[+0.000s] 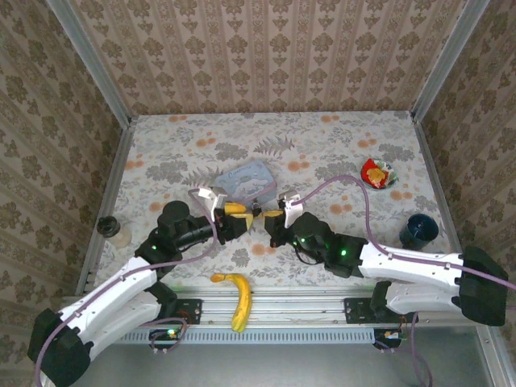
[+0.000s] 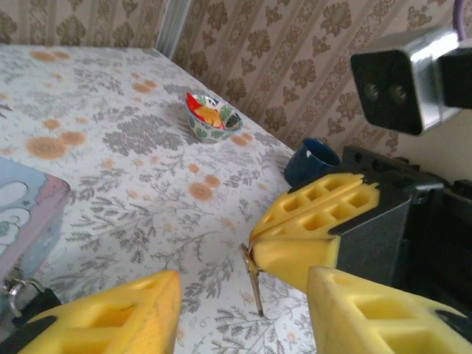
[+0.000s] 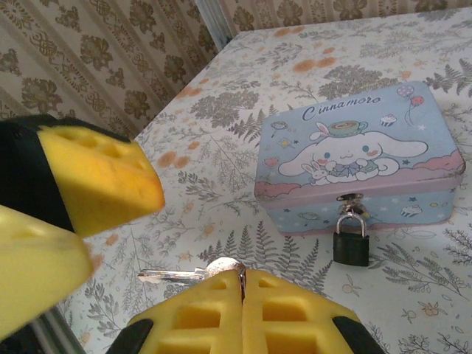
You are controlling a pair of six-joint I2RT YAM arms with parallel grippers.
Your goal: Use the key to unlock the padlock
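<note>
My right gripper (image 3: 242, 279) is shut on the head of a silver key (image 3: 181, 274); the blade pokes out to the left. The key (image 2: 255, 284) hangs from those yellow pads (image 2: 310, 228) in the left wrist view, between my left gripper's spread fingers. My left gripper (image 2: 243, 317) is open, facing the right gripper (image 1: 270, 215) tip to tip, just in front of the pale blue tin (image 1: 250, 181). The small black padlock (image 3: 350, 242) hangs shut from the clasp on the tin (image 3: 361, 158), to the right of the key. The padlock (image 2: 29, 302) also peeks in at the lower left, beside the left gripper.
A banana (image 1: 238, 298) lies near the front edge between the arm bases. A patterned bowl (image 1: 377, 173) with snacks sits at the right, a dark blue cup (image 1: 418, 230) nearer the right wall, and a dark-lidded jar (image 1: 109, 226) at the left edge.
</note>
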